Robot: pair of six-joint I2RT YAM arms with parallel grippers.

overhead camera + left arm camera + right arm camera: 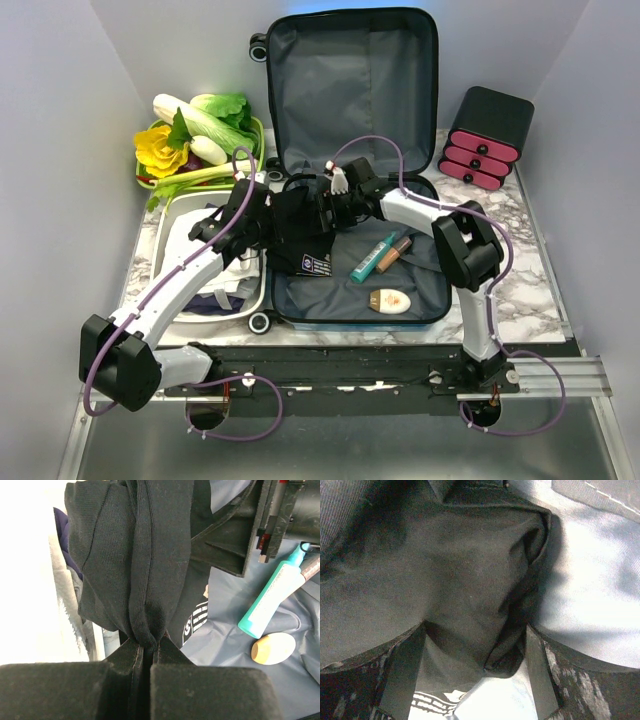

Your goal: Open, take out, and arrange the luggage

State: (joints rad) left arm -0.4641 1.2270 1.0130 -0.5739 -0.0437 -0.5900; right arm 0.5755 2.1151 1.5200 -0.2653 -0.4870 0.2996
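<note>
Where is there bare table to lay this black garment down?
Bare marble lies right of the luggage, below the drawer box. The lid lining is also bare. Left is crowded: bin and vegetables. The luggage's near half holds tubes and a bottle.

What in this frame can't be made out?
Top view: teal tube label, too small to read.
Left wrist view: white bin beside the luggage, blown out by glare.
Right wrist view: black garment fills it; its white print runs off the bottom edge.
</note>
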